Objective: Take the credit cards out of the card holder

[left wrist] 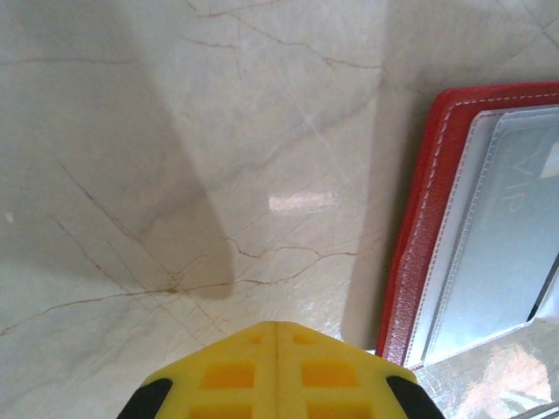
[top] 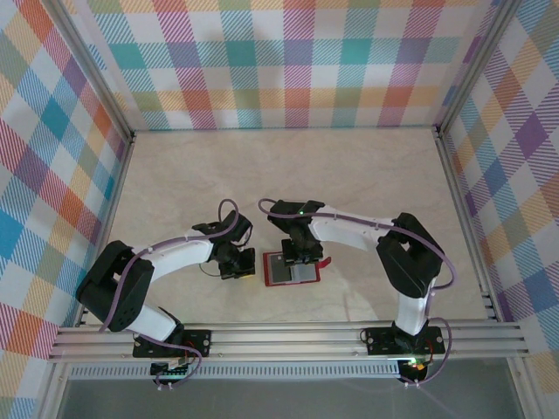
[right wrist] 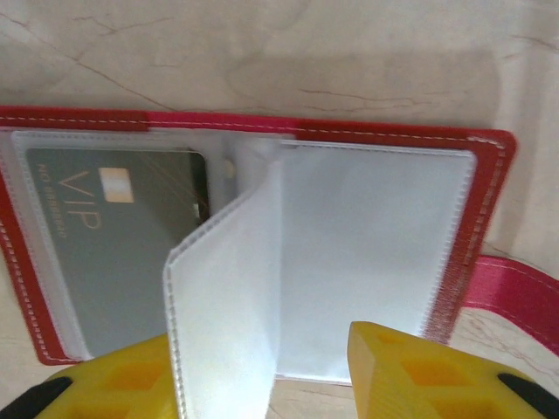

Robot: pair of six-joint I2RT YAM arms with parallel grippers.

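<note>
Red card holder (top: 291, 269) lies open on the table (top: 367, 175), to the right of the left gripper.
Right gripper (right wrist: 258, 349) over it, jaws apart astride a raised clear pocket leaf (right wrist: 227, 305); grey VIP card (right wrist: 113, 253) still pocketed; left gripper (left wrist: 278, 336) clenched just beside holder.

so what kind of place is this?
Probably a staged robot test cell: multicoloured plaid wall panels, silver aluminium frame rails, cream marble-look tabletop holding a flat red card holder lying open.
</note>
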